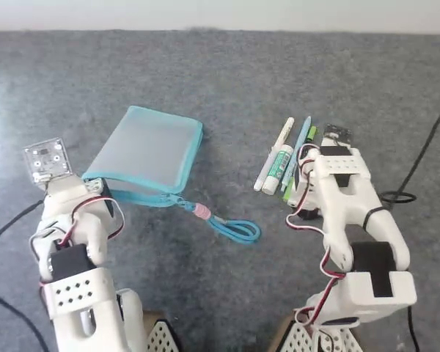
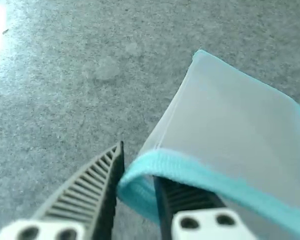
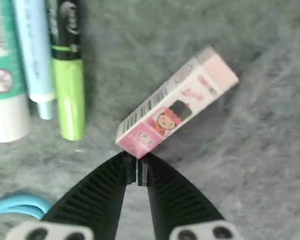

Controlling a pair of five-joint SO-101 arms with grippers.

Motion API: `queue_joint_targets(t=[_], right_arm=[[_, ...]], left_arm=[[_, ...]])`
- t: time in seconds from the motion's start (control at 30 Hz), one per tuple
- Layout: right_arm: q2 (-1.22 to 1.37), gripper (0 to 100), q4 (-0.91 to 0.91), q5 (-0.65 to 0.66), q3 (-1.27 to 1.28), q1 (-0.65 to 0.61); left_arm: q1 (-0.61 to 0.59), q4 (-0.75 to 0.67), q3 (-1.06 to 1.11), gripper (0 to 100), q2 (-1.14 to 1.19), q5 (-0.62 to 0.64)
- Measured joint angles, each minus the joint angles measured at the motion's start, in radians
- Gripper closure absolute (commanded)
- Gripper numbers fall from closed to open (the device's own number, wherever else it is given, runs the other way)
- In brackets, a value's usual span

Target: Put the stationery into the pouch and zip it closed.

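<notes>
Stationery is sitting outside the pouch (image 1: 150, 150) on the bench (image 1: 227, 73)

Left tool (image 2: 138, 162) is pinching the pouch's teal rim at its open mouth. Right tool (image 3: 136, 162) is sitting pressed together, tips touching the eraser (image 3: 177, 102), well apart from the pouch. Glue stick (image 1: 277, 169) and pens (image 1: 301, 147) are lying between pouch and eraser.

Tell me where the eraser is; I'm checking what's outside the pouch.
In the right wrist view the eraser lies on the table at the tips of the right gripper, near the highlighter.
</notes>
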Motion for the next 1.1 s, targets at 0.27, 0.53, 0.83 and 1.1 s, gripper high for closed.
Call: queue_joint_targets(t=[0.27,0.53,0.83,1.1], right_arm=[[-0.115,76.5,0.006,-0.081,0.000,0.006],[-0.117,83.8,-0.054,-0.199,0.002,0.005],[0.069,87.9,-0.087,-0.206,-0.091,0.005],[0.081,99.1,-0.060,-0.120,-0.092,0.009]], left_arm=[[0.020,0.000,0.000,92,0.000,0.000],[0.020,0.000,0.000,92,0.000,0.000],[0.020,0.000,0.006,92,0.000,0.000],[0.020,0.000,0.011,92,0.000,0.000]])
